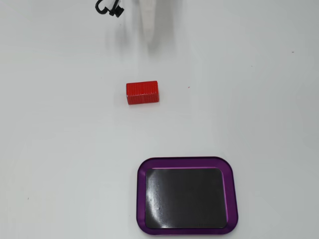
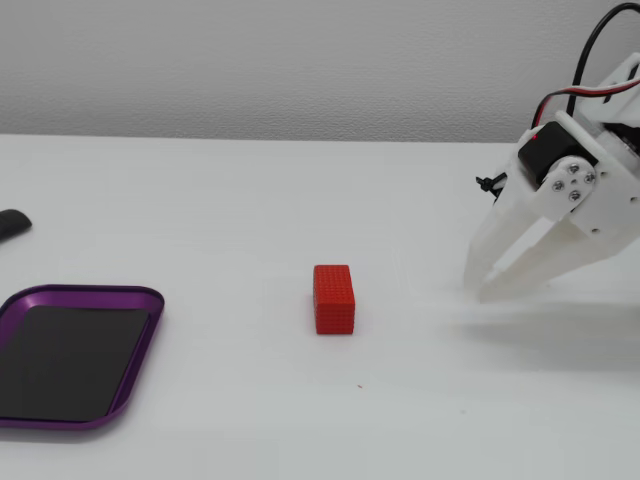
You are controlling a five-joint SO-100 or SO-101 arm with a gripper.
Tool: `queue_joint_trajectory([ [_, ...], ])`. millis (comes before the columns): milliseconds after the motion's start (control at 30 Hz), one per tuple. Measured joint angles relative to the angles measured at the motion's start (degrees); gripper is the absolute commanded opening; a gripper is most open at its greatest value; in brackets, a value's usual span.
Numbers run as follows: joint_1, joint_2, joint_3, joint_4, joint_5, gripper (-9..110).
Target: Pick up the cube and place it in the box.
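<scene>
The red cube (image 1: 142, 93) lies on the white table, apart from everything; it also shows in the other fixed view (image 2: 333, 298). The purple-rimmed box (image 1: 187, 162) with a shiny black bottom sits empty at the lower middle of one fixed view and at the left edge of the other (image 2: 85, 293). My white gripper (image 2: 477, 291) points down at the right, well clear of the cube, its tips low over the table. Its fingers meet at the tips and hold nothing. In the other fixed view only its blurred tip (image 1: 149, 39) shows at the top.
A black cable clip (image 1: 109, 8) hangs at the top edge. A small dark object (image 2: 10, 224) lies at the left edge behind the box. A grey wall stands behind the white table.
</scene>
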Motion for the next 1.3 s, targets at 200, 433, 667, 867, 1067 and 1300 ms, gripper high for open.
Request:
queue_joint_trajectory([
  [200,-0.26,-13.36,-13.18,0.62,-0.09,3],
  [433,-0.09,-48.34,-36.47,5.45,5.89,14],
  [667,0.00,-74.71,-55.37,10.72,7.38,28],
  [867,0.09,-89.47,-63.54,8.17,7.56,28],
  [1067,0.09,-99.49,-66.36,3.08,7.38,28],
  [1300,0.09,-104.50,-66.36,-2.99,7.38,28],
])
